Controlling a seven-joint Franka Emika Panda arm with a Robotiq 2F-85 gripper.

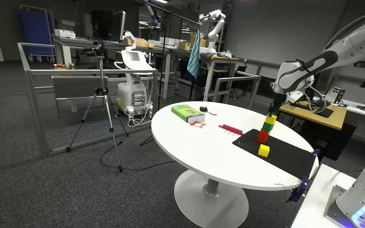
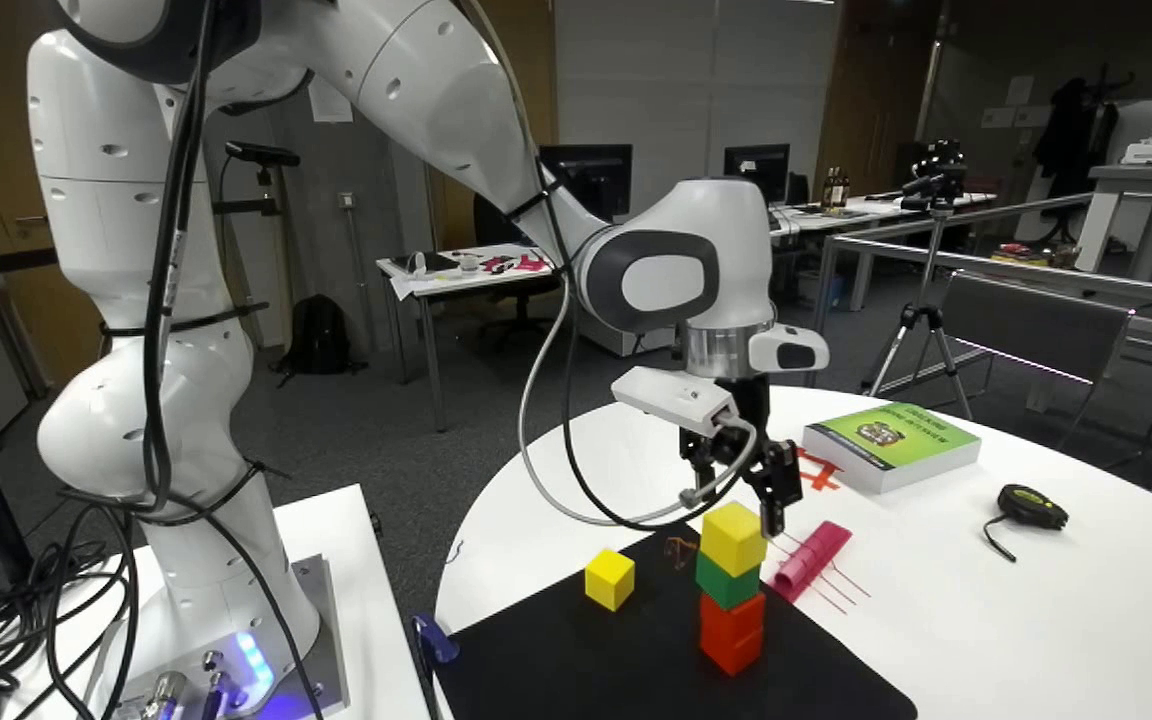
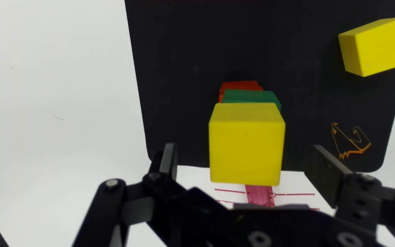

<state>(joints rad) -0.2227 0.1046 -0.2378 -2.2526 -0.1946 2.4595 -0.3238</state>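
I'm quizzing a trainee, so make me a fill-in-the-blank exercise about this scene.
The top cube of the stack is coloured ____.
The next cube down is coloured ____.
The mat under the stack is coloured ____.
Flanking the top cube, the jaws aren't shut but ____.
Missing words: yellow; green; black; open.

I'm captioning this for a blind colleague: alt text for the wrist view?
Open gripper, jaws apart on either side of a yellow cube stacked on a green block and red base. Another yellow cube sits upper right on a black mat.
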